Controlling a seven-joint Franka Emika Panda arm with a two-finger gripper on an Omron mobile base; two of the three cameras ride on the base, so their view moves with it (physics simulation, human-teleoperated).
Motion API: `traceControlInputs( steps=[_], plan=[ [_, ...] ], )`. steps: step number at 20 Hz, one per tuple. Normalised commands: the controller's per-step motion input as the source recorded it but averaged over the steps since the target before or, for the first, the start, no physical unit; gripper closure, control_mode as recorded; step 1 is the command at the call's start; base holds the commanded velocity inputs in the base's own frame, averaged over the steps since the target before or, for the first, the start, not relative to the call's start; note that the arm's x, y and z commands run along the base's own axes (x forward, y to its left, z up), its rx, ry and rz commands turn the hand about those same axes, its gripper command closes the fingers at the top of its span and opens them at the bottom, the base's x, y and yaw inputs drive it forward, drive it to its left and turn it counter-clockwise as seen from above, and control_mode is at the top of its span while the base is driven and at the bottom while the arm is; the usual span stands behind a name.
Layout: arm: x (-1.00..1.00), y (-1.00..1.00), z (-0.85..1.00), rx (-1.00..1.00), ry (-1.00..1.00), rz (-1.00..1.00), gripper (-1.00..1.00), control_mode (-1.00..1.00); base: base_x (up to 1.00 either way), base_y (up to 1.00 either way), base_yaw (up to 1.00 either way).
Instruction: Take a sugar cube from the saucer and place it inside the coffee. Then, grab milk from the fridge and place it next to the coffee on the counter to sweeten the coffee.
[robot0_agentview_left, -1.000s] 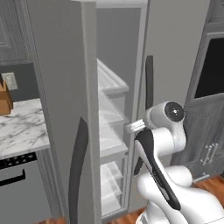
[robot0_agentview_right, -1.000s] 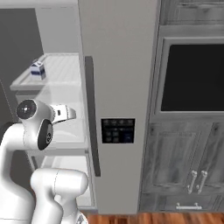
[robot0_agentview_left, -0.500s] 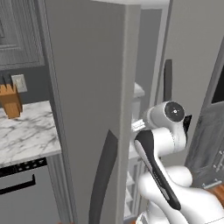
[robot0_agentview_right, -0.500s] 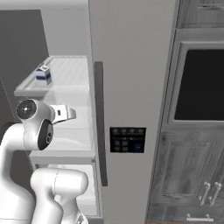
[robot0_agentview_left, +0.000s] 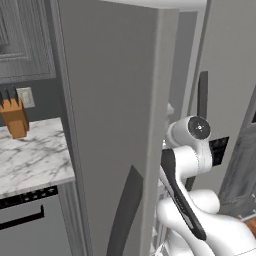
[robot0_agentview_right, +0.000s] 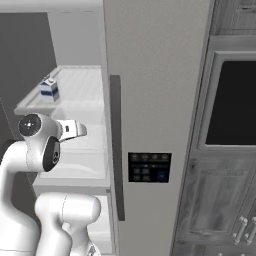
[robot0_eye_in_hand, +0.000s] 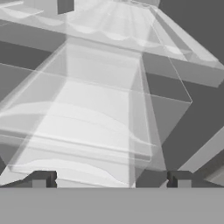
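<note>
Sits nearer the fridge (robot0_agentview_right: 155, 75) than a second ago, judging by the way both base views have slid as a whole: a move of the base, not of the things. Now crowds the left base view with the open fridge door (robot0_agentview_left: 110, 125), where a second back the white shelves lay plainly visible past its edge. Reads as the closing-in for the second half of the job, the fetching of the milk (robot0_agentview_right: 49, 90). Finds that carton upright on the upper shelf inside the fridge, toward the shelf's left end in the right base view, above the hand and well apart from it. Keeps the tool (robot0_eye_in_hand: 109, 180) spread wide with nothing between its tips, aimed along the clear stacked shelves (robot0_eye_in_hand: 87, 118) in the hand view. Calls, most likely, for a lift and a reach up and in before any grasp. Hides much: the fridge interior behind the door in the left base view, with the tabletop (robot0_agentview_left: 30, 155) and a knife block (robot0_agentview_left: 15, 117) to the door's left. Cuts a small dark block at the top edge of the hand view, possibly the carton, too clipped to tell. Leaves the sugar step beyond judging from here.
</note>
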Motion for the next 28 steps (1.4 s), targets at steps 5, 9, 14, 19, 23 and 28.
traceControlInputs(
  steps=[5, 9, 14, 19, 23, 28],
  plan=[
    [0.01, 0.11, 0.26, 0.03, 0.00, 0.00, -1.00, -1.00, 0.03, 0.18, 0.00],
    [0.03, 0.24, 0.79, 0.10, 0.00, -0.02, -1.00, -1.00, 0.00, 0.00, 0.00],
    [0.15, 0.22, 0.76, 0.15, 0.00, -0.06, -1.00, -1.00, 0.00, 0.00, 0.00],
    [0.40, 0.29, 0.37, 0.14, 0.00, -0.18, -1.00, -1.00, 0.00, 0.00, 0.00],
    [0.59, 0.39, 0.18, 0.19, 0.05, -0.27, -1.00, -1.00, 0.00, 0.00, 0.00],
    [0.05, 0.28, 0.04, 0.25, 0.05, -0.07, -1.00, -1.00, 0.00, 0.00, 0.00]
  ],
)
